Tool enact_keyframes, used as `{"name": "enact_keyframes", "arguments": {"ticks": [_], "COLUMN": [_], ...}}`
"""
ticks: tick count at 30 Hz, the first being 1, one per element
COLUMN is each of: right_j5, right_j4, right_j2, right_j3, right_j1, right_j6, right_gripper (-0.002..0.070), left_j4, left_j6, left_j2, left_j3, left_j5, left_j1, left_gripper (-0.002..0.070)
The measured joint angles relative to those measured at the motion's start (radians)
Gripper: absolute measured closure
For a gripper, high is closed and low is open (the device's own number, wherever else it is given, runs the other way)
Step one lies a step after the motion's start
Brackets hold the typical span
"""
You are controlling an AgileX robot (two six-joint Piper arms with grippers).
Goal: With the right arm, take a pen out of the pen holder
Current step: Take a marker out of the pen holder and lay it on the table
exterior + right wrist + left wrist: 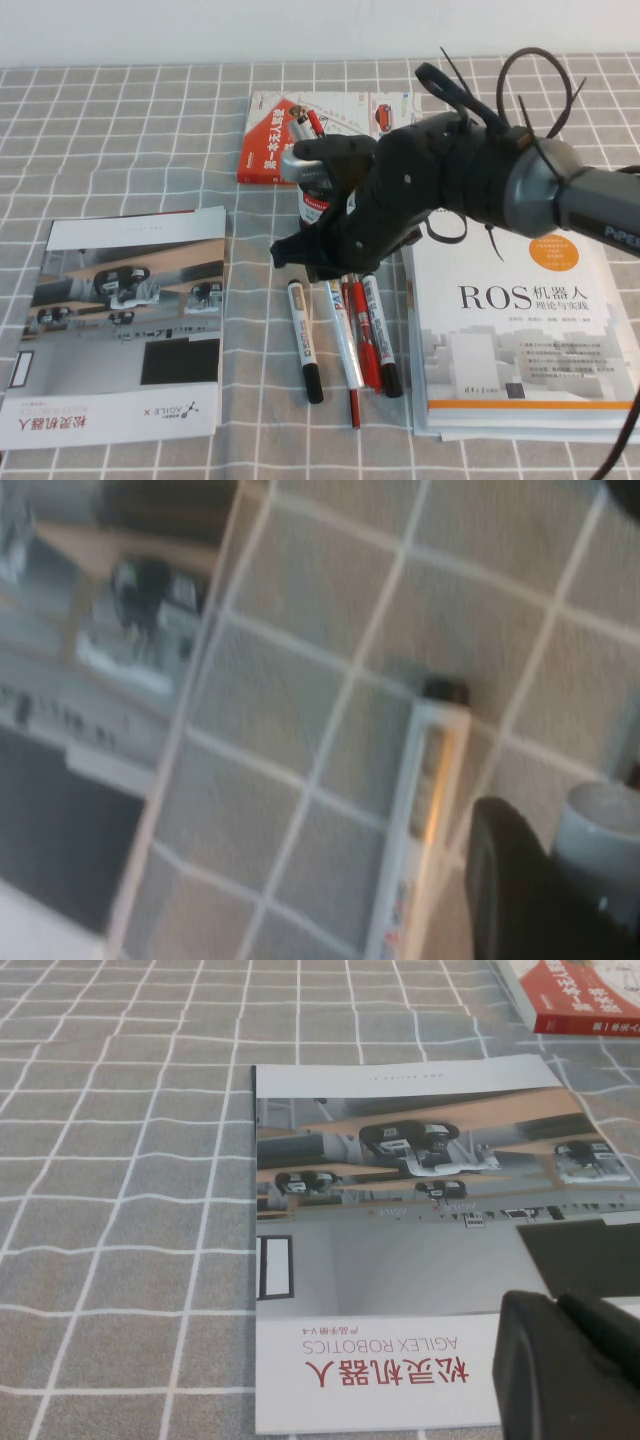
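The pen holder stands mid-table with pens sticking out of its top. My right gripper reaches in from the right and hangs low in front of the holder, over the near row of pens. In the right wrist view one dark finger presses against a pale grey pen end, so the gripper looks shut on that pen. Below it a white marker lies on the cloth. My left gripper is shut and is held back on the near side of the AgileX booklet.
Several pens lie side by side on the checked cloth in front of the holder. A ROS book lies to the right, a red-and-white book behind the holder, and the booklet on the left.
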Motion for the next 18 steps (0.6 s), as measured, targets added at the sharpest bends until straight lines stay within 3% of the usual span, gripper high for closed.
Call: {"name": "enact_keyframes", "arguments": {"ticks": [18], "right_j5": [-0.034], "right_j4": [0.008], "right_j2": [0.078], "right_j3": [-0.031], "right_j1": [0.0], "right_j6": [0.037], "right_gripper": [0.0594], "left_j4": [0.0], "left_j6": [0.0], "left_j2": [0.0], "left_j3": [0.0], "left_j5": [0.0], "left_j1": [0.0], "left_gripper": [0.0678]}}
